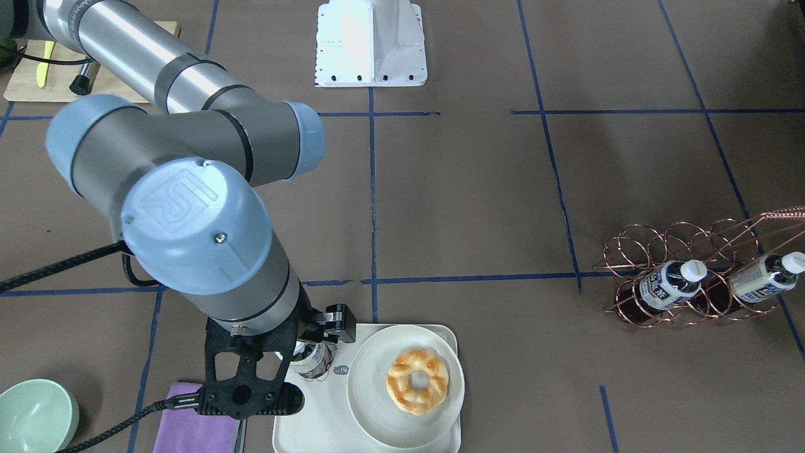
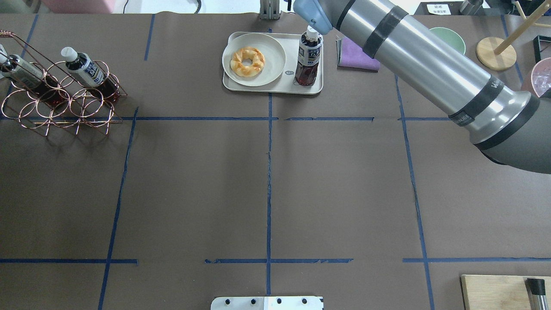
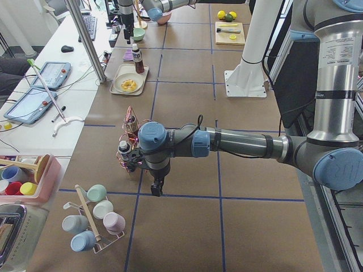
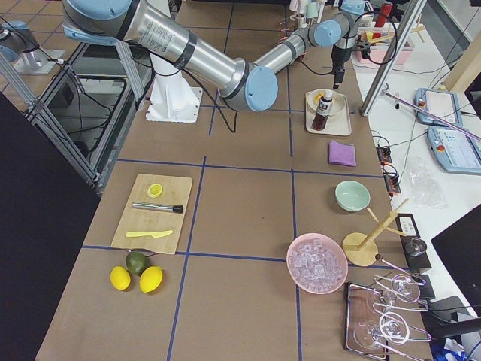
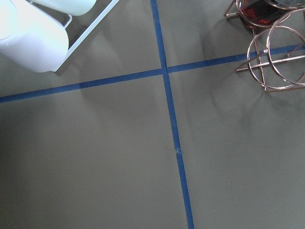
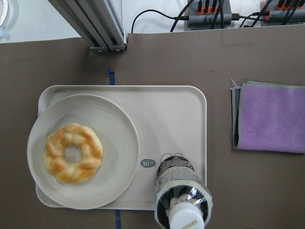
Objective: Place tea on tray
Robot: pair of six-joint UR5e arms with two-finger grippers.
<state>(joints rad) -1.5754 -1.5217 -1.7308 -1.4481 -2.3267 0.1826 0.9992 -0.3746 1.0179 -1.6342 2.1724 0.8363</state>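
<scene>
The tea (image 2: 308, 60), a small bottle of dark liquid with a white cap, stands upright on the right end of the cream tray (image 2: 275, 88), next to the speech bubble print. From above it shows in the right wrist view (image 6: 183, 200) on the tray (image 6: 167, 109). My right gripper (image 1: 317, 340) hangs directly over the cap and looks open, with one finger (image 1: 339, 321) out to the side of the bottle (image 1: 312, 363). My left gripper (image 3: 155, 187) hangs well above the table beside the copper rack. I cannot tell whether it is open or shut.
A round plate (image 2: 275, 43) with a ring pastry fills the tray's left part. Two more tea bottles (image 2: 84, 69) (image 2: 26, 73) lie in the copper wire rack (image 2: 60, 107) at far left. A purple cloth (image 2: 355, 58) and a green bowl (image 2: 450, 38) lie right of the tray.
</scene>
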